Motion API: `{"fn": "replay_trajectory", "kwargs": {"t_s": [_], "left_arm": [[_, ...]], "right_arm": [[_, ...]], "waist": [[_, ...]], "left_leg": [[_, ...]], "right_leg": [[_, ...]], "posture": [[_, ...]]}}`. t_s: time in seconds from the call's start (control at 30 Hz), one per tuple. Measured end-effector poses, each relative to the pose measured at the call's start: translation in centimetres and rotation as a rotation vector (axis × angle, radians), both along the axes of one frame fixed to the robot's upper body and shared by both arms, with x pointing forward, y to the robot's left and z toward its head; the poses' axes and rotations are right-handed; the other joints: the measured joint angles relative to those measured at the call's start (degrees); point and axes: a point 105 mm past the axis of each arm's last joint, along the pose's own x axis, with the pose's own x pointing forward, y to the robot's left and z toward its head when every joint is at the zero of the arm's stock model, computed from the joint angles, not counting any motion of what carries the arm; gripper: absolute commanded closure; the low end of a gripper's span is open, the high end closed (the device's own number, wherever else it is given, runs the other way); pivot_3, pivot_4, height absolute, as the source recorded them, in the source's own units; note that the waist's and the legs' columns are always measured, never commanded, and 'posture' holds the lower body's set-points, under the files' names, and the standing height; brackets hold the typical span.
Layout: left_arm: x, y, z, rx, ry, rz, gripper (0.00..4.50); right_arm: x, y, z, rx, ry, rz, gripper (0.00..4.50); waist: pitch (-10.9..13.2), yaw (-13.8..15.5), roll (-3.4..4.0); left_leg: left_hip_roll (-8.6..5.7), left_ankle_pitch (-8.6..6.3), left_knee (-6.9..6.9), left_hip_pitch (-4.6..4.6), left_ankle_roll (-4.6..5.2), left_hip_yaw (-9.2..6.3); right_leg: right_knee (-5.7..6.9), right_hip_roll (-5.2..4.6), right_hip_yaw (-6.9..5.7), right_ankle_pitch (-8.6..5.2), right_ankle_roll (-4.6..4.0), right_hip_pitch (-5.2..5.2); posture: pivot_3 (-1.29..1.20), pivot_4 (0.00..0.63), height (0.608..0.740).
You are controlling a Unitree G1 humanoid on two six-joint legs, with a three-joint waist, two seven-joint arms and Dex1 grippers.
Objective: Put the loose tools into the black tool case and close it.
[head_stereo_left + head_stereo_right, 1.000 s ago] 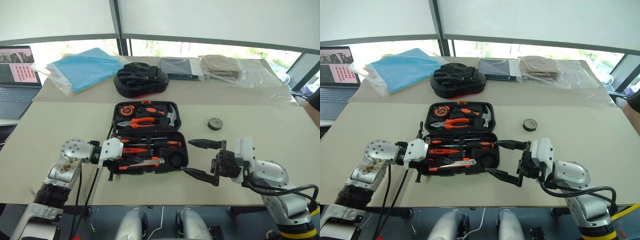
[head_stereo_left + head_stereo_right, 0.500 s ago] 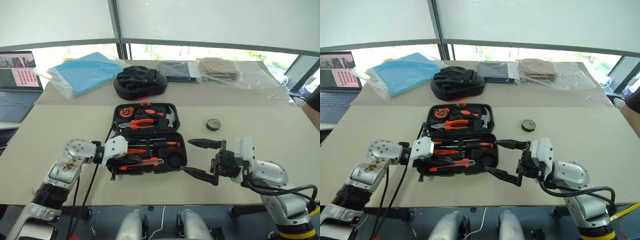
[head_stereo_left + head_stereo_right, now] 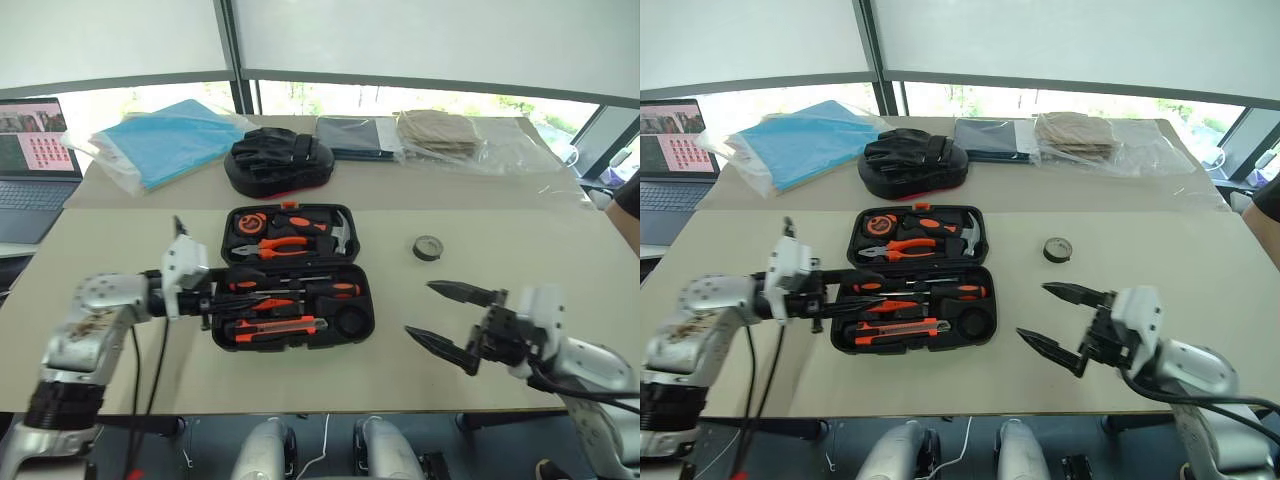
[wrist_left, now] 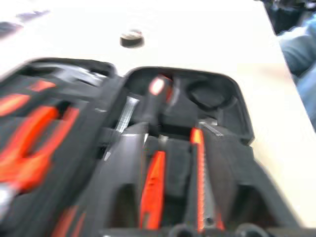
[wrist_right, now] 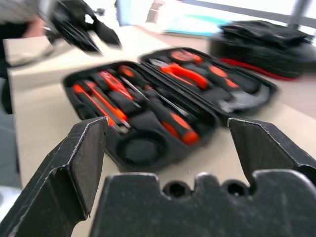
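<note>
- Left gripper (image 3: 205,297) lifted back off the case's (image 3: 350,325) left edge, now hovering beside it; spread of its fingers not clear.
- Right gripper (image 3: 450,318) swung out to the right, away from the case, fingers spread wide, empty.
- Case open mid-tabletop (image 3: 120,230); screwdrivers (image 3: 330,290) and knife (image 3: 275,326) in near half.
- Round slot (image 3: 350,322) still vacant.
- Tape roll (image 3: 427,247) loose, far right of the case: likely next pick, then lid down.
</note>
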Motion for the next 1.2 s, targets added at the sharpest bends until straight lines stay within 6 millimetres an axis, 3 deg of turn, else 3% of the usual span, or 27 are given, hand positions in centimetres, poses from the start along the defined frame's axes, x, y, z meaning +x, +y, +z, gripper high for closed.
{"fn": "replay_trajectory", "kwargs": {"t_s": [0.1, 0.27, 0.37, 0.47, 0.63, 0.7, 0.93, 1.03, 1.17, 1.2], "left_arm": [[-0.5, 2.7, -0.2, 0.012, -0.003, 0.066, 0.08], [-1.6, 6.4, -1.6, 0.016, -0.002, 0.125, 0.03], [-1.8, 7.3, -1.6, -0.018, -0.013, 0.151, 0.03], [-1.8, 7.0, -1.2, -0.065, -0.023, 0.142, 0.03], [-1.1, 5.2, 0.0, -0.15, -0.051, 0.099, 0.03], [-0.7, 4.7, 0.4, -0.181, -0.062, 0.097, 0.03], [-0.2, 2.4, 0.4, -0.224, -0.071, 0.037, 0.03], [-0.2, 1.8, 0.6, -0.242, -0.091, 0.021, 0.0], [-0.4, 1.6, 0.7, -0.237, -0.1, 0.015, 0.0], [-0.5, 1.6, 0.6, -0.237, -0.097, 0.015, 0.0]], "right_arm": [[-0.7, -1.8, -1.0, -0.023, 0.012, -0.095, 0.0], [-0.8, -3.9, -2.5, -0.064, 0.031, -0.198, 0.0], [1.5, -4.5, -2.0, -0.187, 0.031, -0.239, 0.0], [4.4, -4.2, -0.4, -0.251, -0.02, -0.227, 0.0], [10.7, -3.5, 0.9, -0.456, 0.044, -0.185, 0.0], [12.5, -3.9, 0.5, -0.508, 0.109, -0.185, 0.0], [16.0, -4.4, -2.0, -0.628, 0.279, -0.156, 0.0], [16.9, -4.1, -1.8, -0.66, 0.265, -0.124, 0.61], [17.3, -3.5, -2.1, -0.7, 0.25, -0.079, 2.05], [17.4, -3.4, -2.2, -0.708, 0.246, -0.074, 2.05]], "waist": [[0.0, 0.0, 0.0], [0.0, 0.0, -0.01], [0.0, -0.1, -0.03], [0.0, -0.1, -0.06], [0.1, -0.3, -0.1], [0.1, -0.1, -0.1], [0.1, -0.6, -0.11], [0.1, -1.0, -0.11], [0.1, -1.4, -0.11], [0.1, -1.5, -0.11]], "left_leg": [[0.02, 0.0, 0.0, 0.0, -0.01, 0.02], [0.04, 0.0, 0.04, 0.03, -0.03, 0.07], [0.04, 0.02, 0.07, 0.02, -0.06, 0.14], [0.05, 0.04, 0.06, 0.04, -0.07, 0.14], [0.05, 0.07, 0.02, -0.06, -0.05, 0.13], [-0.01, 0.05, -0.01, -0.15, -0.04, 0.13], [-0.09, -0.04, 0.03, -0.37, 0.07, 0.17], [-0.08, -0.04, 0.03, -0.38, 0.07, 0.15], [-0.08, -0.03, 0.03, -0.35, 0.05, 0.16], [-0.07, -0.03, 0.03, -0.35, 0.05, 0.16]], "right_leg": [[-0.01, 0.02, 0.0, -0.21, 0.3, -0.02], [0.0, -0.06, 0.0, -0.38, -0.07, -0.06], [0.01, -0.19, 0.0, -0.29, -0.12, -0.13], [0.02, -0.16, -0.01, -0.26, -0.16, -0.15], [0.03, -0.04, -0.06, 0.05, -0.49, -0.22], [0.02, 0.0, -0.08, 0.11, -0.25, -0.25], [-0.16, -0.02, -0.08, 0.16, -0.07, -0.3], [-0.16, -0.02, -0.09, 0.17, -0.04, -0.28], [-0.12, -0.03, -0.08, 0.17, -0.04, -0.28], [-0.1, -0.03, -0.08, 0.17, -0.04, -0.29]], "posture": [[0.0, 0.15, 0.74], [0.0, 0.15, 0.74], [0.0, 0.15, 0.74], [0.0, 0.15, 0.74], [0.0, 0.15, 0.74], [0.0, 0.15, 0.74], [0.0, 0.15, 0.74], [0.0, 0.15, 0.74], [0.0, 0.15, 0.74], [0.0, 0.15, 0.74]]}}
